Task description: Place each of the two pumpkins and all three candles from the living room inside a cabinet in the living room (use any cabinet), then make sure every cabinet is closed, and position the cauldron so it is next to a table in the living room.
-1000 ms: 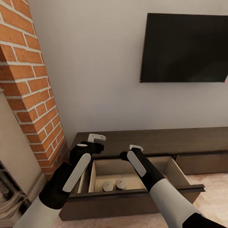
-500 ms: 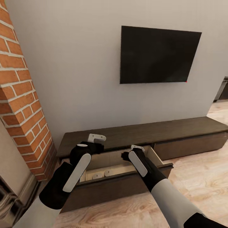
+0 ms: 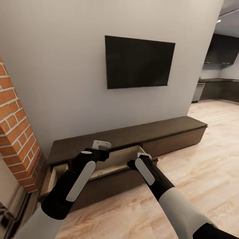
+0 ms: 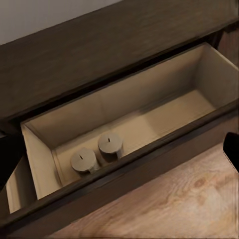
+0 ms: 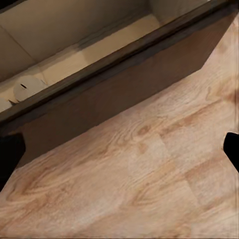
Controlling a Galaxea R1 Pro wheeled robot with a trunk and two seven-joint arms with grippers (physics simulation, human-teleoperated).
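Left jaws, right jaws: both spread, empty, hovering over drawer front. Cabinet (image 3: 132, 135) drawer (image 4: 42, 167) pulled out just beyond left jaws; two candles (image 4: 110, 144) upright inside, side by side. Open presumably to take remaining items; closing not yet done.

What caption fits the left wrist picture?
Two grey candles sit side by side in the cabinet's open drawer.

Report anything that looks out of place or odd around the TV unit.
The cabinet has a drawer standing pulled out, with two grey candles side by side at one end. A second drawer beside the brick column also sits open.
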